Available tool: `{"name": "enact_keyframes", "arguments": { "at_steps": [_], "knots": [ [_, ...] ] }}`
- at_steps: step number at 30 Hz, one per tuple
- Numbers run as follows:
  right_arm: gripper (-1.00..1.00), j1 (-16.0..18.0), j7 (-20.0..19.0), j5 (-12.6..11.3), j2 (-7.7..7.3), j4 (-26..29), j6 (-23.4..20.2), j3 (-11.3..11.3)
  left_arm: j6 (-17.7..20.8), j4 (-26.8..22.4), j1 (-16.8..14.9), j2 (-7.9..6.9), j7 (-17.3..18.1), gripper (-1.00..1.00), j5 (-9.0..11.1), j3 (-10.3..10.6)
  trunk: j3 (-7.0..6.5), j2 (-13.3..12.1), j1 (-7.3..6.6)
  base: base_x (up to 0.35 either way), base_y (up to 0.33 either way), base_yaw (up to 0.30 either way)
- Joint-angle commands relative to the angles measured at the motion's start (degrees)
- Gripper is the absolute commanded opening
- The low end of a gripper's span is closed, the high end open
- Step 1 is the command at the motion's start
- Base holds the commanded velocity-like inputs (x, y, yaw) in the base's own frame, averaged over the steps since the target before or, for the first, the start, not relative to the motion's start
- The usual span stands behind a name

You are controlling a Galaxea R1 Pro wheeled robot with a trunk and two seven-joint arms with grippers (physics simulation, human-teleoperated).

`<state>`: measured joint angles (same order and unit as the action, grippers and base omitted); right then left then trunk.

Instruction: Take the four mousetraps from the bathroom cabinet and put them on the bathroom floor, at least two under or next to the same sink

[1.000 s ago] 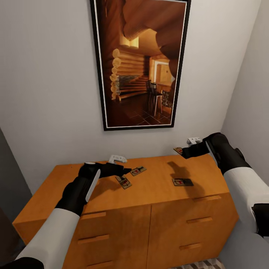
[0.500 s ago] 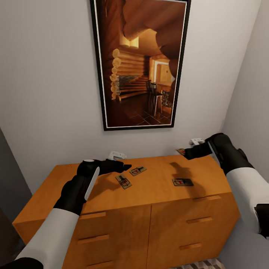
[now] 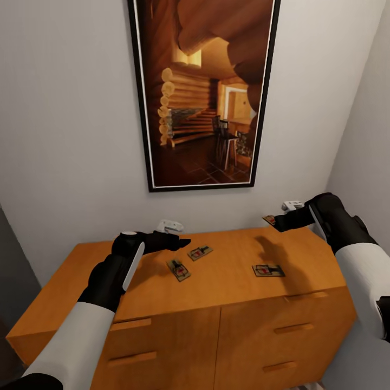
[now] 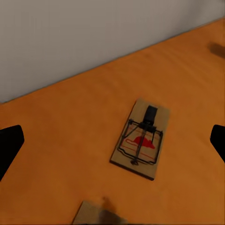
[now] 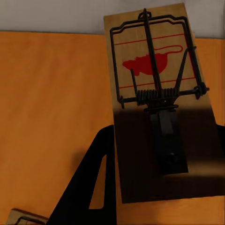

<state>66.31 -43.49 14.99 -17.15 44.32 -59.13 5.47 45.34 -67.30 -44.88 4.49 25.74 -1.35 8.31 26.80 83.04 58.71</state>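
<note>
Three mousetraps lie on the flat top of the orange-brown cabinet (image 3: 81, 281): one (image 3: 199, 252) toward the back, one (image 3: 179, 269) just in front of it, one (image 3: 267, 270) further right. My left gripper (image 3: 183, 242) hovers open above the top, just left of the middle pair. In the left wrist view its fingertips (image 4: 9, 146) stand wide apart either side of a mousetrap (image 4: 140, 139), clear of it. My right gripper (image 3: 275, 221) is shut on the fourth mousetrap (image 3: 268, 219), held in the air over the cabinet's back right corner. That mousetrap (image 5: 159, 93) shows its red mark and wire spring up close.
A tall framed picture (image 3: 203, 92) hangs on the grey wall right behind the cabinet. A side wall (image 3: 363, 135) closes in at the right. Drawer fronts with slab pulls (image 3: 292, 328) face me. A dark panel (image 3: 11, 260) stands at the left.
The left gripper has lifted slightly off the cabinet top. The right gripper has carried its mousetrap a little to the right. The camera has shifted, so the cabinet sits lower in view.
</note>
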Motion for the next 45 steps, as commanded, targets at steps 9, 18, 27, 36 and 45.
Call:
{"name": "enact_keyframes", "arguments": {
  "at_steps": [9, 18, 27, 36, 45],
  "knots": [
    [-1.00, 0.05, -0.40, 0.56, -0.20, 0.06, 0.10, 0.15, 0.32, -0.03, -0.05, 0.03, 0.28, 1.00, -0.14, -0.05, 0.07, 0.03, 0.02, 0.044, 0.000, 0.000],
    [-1.00, 0.05, -0.37, 0.54, -1.17, 0.06, 0.15, 0.17, 0.47, 1.31, -0.04, 0.24, 0.24, 1.00, 0.00, 2.57, 0.07, 0.03, 0.02, 0.003, 0.000, 0.000],
    [-1.00, 0.05, -0.36, 0.53, -1.36, -0.07, 0.18, 0.22, 3.63, 5.49, -0.57, 3.72, 0.24, 1.00, -2.60, 6.00, 0.07, 0.03, 0.02, 0.000, 0.000, 0.000],
    [-1.00, 0.05, -0.36, 0.69, -1.44, -0.19, 0.23, 0.19, 4.90, 5.33, -0.97, 4.66, 0.85, 1.00, -5.87, 6.26, 0.07, 0.03, 0.02, 0.000, 0.000, 0.000],
    [-1.00, 0.05, -0.40, 0.58, -3.21, -0.20, 0.16, 0.22, 4.64, 5.27, -1.00, 4.74, 1.46, 1.00, -6.12, 6.28, 0.07, 0.03, 0.02, 0.000, 0.000, -0.124]
  ]
}}
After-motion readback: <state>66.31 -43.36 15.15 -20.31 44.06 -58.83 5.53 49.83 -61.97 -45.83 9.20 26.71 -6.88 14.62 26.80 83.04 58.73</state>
